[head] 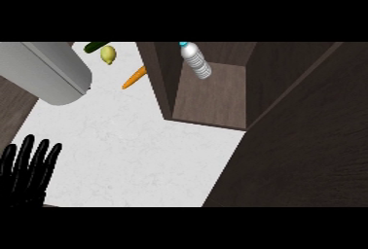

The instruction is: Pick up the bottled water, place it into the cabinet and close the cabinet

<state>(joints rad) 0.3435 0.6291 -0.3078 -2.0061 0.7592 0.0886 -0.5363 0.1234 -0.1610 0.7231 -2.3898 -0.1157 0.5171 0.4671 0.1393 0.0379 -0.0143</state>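
One hand only is showing in the head view, the left hand (27, 170), resting low at the edge with fingers straight and holding nothing. The bottled water (195, 61) is already standing inside the cabinet (212, 99), far up and to the right of this hand, its long axis slanting. The cabinet door (302, 146) is standing open, nearer to the unseen right side.

We can read no text, brand, number or sign anywhere; the bottled water (196, 62) in the cabinet (215, 97) shows no legible label.
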